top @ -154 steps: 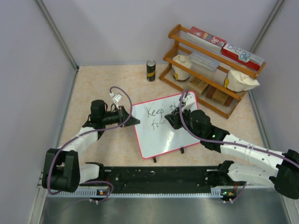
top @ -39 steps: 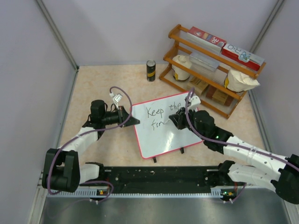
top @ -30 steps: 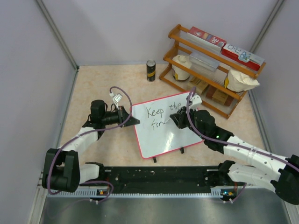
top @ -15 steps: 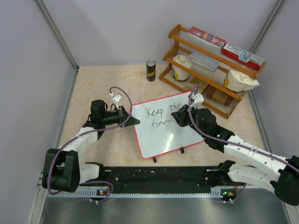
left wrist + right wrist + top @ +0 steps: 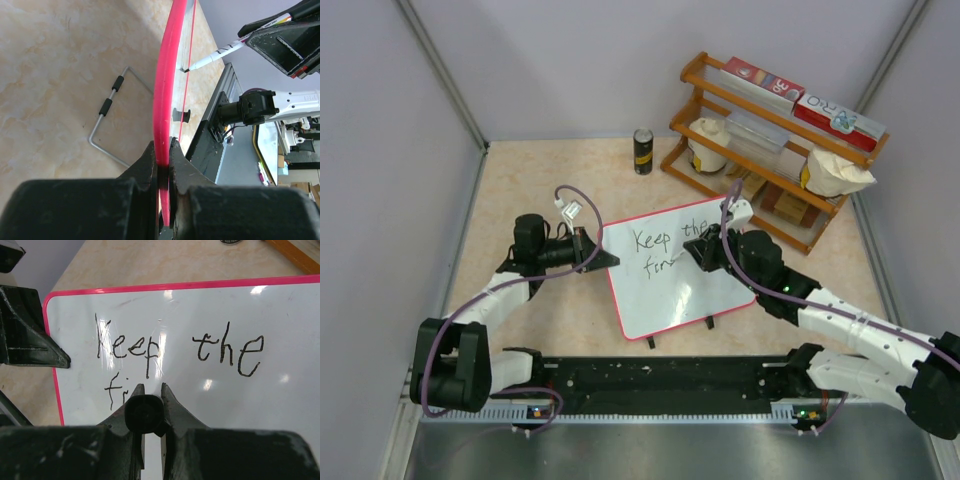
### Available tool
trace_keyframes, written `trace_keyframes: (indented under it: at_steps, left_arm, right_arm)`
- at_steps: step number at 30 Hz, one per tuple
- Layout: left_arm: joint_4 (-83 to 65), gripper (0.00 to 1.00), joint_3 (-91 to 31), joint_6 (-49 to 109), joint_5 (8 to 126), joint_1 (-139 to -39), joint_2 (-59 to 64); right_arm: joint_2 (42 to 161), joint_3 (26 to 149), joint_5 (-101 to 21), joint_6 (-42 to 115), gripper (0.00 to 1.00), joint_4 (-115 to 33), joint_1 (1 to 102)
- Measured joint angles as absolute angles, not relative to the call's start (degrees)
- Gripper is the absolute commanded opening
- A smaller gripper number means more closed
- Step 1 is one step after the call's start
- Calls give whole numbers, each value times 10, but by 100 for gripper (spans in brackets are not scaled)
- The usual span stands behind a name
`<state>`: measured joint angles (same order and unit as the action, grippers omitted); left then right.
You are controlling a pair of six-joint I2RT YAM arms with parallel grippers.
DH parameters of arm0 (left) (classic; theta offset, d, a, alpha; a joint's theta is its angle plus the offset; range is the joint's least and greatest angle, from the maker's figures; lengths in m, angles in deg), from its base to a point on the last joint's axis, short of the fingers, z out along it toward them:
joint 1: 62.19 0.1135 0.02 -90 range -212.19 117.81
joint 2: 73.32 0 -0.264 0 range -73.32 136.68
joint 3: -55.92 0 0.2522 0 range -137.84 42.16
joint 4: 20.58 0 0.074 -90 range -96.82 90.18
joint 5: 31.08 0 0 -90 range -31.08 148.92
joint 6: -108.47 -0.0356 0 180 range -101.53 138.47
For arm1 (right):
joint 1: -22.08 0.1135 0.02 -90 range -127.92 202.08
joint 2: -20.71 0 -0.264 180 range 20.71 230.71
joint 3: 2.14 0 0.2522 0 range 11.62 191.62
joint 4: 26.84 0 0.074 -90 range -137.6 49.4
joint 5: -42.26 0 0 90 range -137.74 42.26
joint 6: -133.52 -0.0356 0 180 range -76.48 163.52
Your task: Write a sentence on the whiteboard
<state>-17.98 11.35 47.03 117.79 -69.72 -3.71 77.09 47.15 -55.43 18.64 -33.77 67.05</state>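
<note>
The whiteboard [image 5: 665, 285] with a red-pink rim stands tilted on the table. Black lettering [image 5: 175, 350] reads "Keep the" with "fir" begun below it [image 5: 112, 390]. My left gripper [image 5: 603, 259] is shut on the board's left rim [image 5: 167, 100], seen edge-on in the left wrist view. My right gripper [image 5: 698, 252] is shut on a marker [image 5: 145, 412] whose black end faces the wrist camera. In the left wrist view the marker [image 5: 220, 51] is white, and its tip meets the board face. The right gripper's fingers [image 5: 172, 405] hide the end of the second line.
A wooden rack [image 5: 770, 150] with red-and-white boxes, jars and a bag stands at the back right. A dark can [image 5: 643, 151] stands behind the board. A bent wire stand [image 5: 112, 120] lies on the table behind the board. Two black clips [image 5: 708, 321] sit on the board's near edge.
The right gripper with the marker has shifted a little right and up along the second line, and the lettering there has grown from "fi" to "fir". The left arm has not moved.
</note>
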Motion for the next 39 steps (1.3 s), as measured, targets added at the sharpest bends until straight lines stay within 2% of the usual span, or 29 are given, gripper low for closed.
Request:
trace_keyframes:
  at_steps: [39]
  left_arm:
    - [-180,0,114,470,1178,-697,-37]
  right_arm:
    - [753,461,-542,195,0,-369,669]
